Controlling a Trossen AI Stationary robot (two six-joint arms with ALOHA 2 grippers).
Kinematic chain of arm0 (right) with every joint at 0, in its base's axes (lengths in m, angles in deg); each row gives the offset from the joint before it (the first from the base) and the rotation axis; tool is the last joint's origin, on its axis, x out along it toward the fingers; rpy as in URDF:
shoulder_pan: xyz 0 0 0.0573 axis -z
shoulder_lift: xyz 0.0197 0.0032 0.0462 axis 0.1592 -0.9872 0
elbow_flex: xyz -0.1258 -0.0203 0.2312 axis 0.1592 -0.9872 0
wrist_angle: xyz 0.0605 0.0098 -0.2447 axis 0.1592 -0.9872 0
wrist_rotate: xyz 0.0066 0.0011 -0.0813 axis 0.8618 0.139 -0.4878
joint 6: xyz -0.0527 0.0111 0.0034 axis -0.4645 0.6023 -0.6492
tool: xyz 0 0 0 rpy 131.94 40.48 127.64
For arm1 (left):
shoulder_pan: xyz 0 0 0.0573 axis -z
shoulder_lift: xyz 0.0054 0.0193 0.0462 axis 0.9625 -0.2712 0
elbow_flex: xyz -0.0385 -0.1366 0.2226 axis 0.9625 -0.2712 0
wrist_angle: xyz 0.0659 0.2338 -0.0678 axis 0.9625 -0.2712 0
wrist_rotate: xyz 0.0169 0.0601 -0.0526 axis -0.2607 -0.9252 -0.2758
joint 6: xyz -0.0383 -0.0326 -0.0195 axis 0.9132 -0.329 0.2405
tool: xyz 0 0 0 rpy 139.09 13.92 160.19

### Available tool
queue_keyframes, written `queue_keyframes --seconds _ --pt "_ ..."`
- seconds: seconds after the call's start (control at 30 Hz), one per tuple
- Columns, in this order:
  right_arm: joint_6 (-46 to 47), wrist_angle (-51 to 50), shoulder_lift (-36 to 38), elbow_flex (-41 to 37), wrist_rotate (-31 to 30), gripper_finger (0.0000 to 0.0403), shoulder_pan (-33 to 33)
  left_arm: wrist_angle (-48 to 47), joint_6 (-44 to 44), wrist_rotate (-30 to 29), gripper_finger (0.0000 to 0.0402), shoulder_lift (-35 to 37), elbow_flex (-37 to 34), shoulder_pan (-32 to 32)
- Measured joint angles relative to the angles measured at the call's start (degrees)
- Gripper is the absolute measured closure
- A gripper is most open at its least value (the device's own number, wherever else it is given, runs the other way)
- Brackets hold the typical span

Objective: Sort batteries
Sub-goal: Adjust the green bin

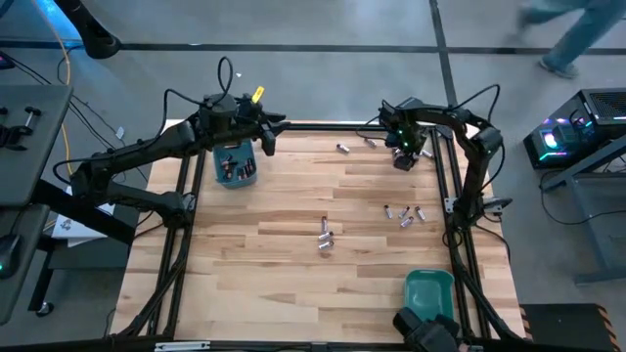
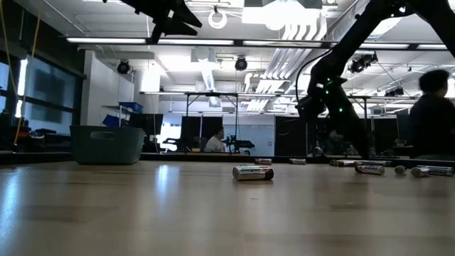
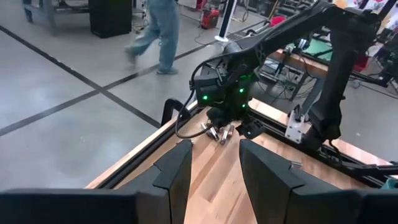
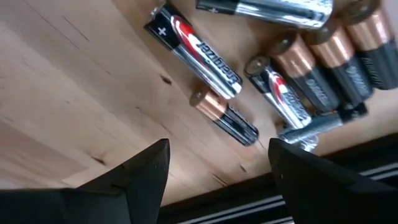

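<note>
Now my right gripper (image 4: 217,163) hangs part-open over batteries (image 4: 214,59) at the far right corner of the wooden surface (image 1: 293,215) | left gripper (image 3: 214,165) part-open, empty, above a teal bin (image 1: 236,164) | more batteries mid-surface | person walking on the grey floor (image 1: 323,24).

In the right wrist view only one or two batteries (image 4: 323,59) are clipped at the frame edge. From above, the scattered cells (image 1: 404,215) are too small to tell apart, and a passing person (image 1: 572,34) is blurred.
</note>
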Motion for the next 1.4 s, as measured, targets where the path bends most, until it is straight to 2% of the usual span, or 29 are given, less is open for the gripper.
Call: queue_keyframes --seconds 0.17,0.4,0.53,0.77,0.93,1.03,1.13,1.27,1.4 --pt "1.2 1.1 -0.3 0.0 0.4 0.0145 0.0 -0.1 2.1 0.2 0.0273 0.0 0.0 0.0" --pt "2.6 2.0 -0.3 0.0 3.6 0.0197 0.0 -0.1 2.5 0.4 0.0273 0.0 0.0 0.1" --pt "2.9 1.6 -0.3 0.0 3.3 0.0220 0.0 -0.1 2.5 0.4 0.0273 0.0 0.0 0.1" --pt "7.0 -4.8 -0.3 3.3 3.1 0.0226 0.0 -0.1 2.4 0.4 0.0273 0.0 0.0 0.1" --pt "19.6 -3.2 1.6 6.9 3.6 0.0226 1.6 -0.1 2.4 0.4 0.0273 0.0 0.0 0.1" --pt "32.5 0.2 1.9 8.2 6.3 0.0226 4.0 -0.1 2.4 0.4 0.0273 0.0 0.0 0.1" --pt "40.6 4.8 1.9 7.8 9.7 0.0226 6.9 -0.1 2.4 0.4 0.0273 0.0 0.0 0.1" --pt "45.3 8.3 1.9 6.6 11.7 0.0226 10.2 -0.1 2.3 0.5 0.0273 0.0 0.0 0.1" --pt "45.1 9.2 1.9 6.6 11.5 0.0226 11.1 -0.1 0.7 0.7 0.0273 0.0 0.0 0.1"
